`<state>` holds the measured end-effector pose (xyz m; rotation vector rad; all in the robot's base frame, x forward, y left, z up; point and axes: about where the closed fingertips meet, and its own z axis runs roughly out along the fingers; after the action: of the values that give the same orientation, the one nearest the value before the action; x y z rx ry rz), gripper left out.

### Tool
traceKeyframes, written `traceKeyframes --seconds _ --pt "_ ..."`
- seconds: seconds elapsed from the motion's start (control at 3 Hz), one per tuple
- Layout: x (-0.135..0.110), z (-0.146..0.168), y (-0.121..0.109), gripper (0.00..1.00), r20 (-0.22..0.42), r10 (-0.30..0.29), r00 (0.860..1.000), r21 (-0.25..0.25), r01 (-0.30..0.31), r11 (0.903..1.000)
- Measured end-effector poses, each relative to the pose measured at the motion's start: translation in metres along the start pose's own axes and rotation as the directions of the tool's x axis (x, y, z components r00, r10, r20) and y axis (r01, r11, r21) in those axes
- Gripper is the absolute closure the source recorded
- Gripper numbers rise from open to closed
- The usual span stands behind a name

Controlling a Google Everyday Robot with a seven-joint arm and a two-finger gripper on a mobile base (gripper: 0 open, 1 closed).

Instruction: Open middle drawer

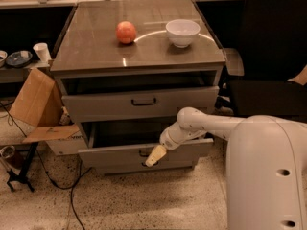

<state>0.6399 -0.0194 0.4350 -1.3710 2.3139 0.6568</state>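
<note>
Cabinet top bearing a round reddish fruit and, apart to its right, a white bowl. Left: open cardboard box and white cup. Right: black chair. Speckled floor with black cable. Gripper low against the cabinet's front.

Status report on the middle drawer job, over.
Gripper low at centre of middle drawer front. Middle drawer partly pulled out. Top drawer above also ajar, not obstructing.
</note>
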Motion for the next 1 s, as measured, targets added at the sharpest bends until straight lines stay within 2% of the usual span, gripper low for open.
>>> traceKeyframes --seconds 0.33,0.67,1.0 --pt "0.019 -0.004 0.009 0.00 -0.044 0.019 0.999 -0.011 -0.019 0.9998" --pt "0.030 -0.008 0.013 0.18 -0.070 0.031 0.997 -0.022 -0.033 0.9992" --pt "0.036 -0.012 0.016 0.40 -0.085 0.039 0.996 -0.026 -0.041 0.9988"
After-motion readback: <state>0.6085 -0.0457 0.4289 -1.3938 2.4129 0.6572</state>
